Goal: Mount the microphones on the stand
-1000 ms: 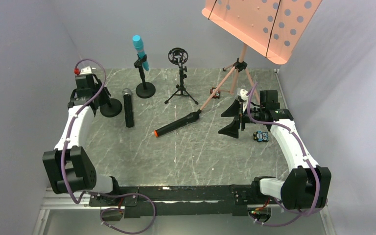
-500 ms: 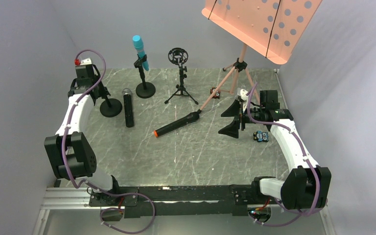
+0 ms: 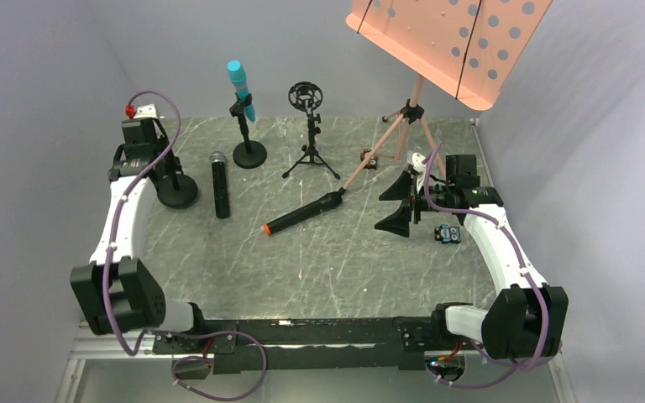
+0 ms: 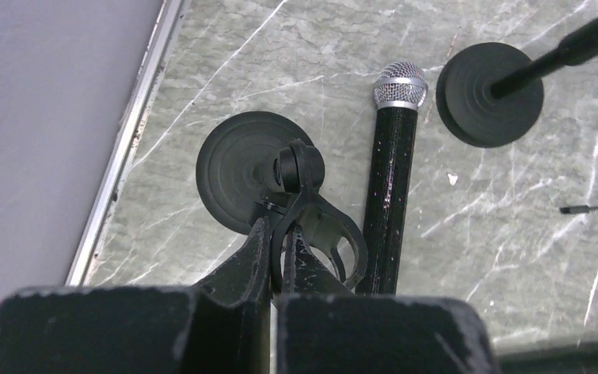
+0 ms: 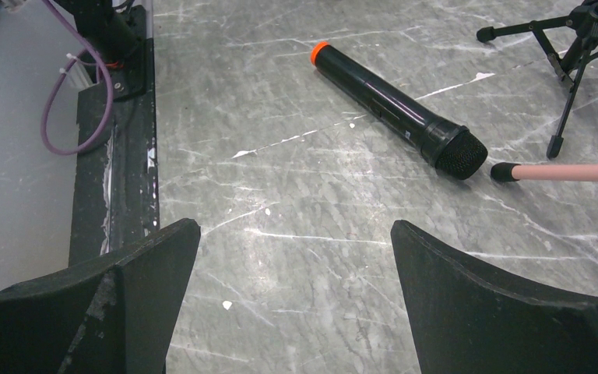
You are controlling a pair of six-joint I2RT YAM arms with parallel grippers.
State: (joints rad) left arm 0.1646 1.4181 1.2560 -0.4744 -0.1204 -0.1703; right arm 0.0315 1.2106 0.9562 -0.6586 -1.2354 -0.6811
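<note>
Left tool (image 4: 279,234): closed down narrow on the thin side of the empty stand's clip, with the rest of the clip seen just past the fingertips. Right tool (image 5: 292,234): spread wide, holding nothing, above the tabletop (image 3: 344,260).

The cyan mic (image 3: 241,88) is seated upright in its round-base stand (image 3: 249,154). The silver-mesh mic (image 4: 389,202) lies flat just beside the clip stand's base. The orange-end mic (image 5: 393,109) lies flat mid-tabletop.

Handling (judged): the barrels are stiff and smooth and likely to roll. A grip at mid-barrel, clear of the mesh head, is advised.

Views: the pinch on the clip's side is shown only by the left wrist view; from the top view it is hidden under the wrist. Both the right wrist view and the top view show the orange-end mic's head almost touching a pink stand foot (image 5: 506,171).
</note>
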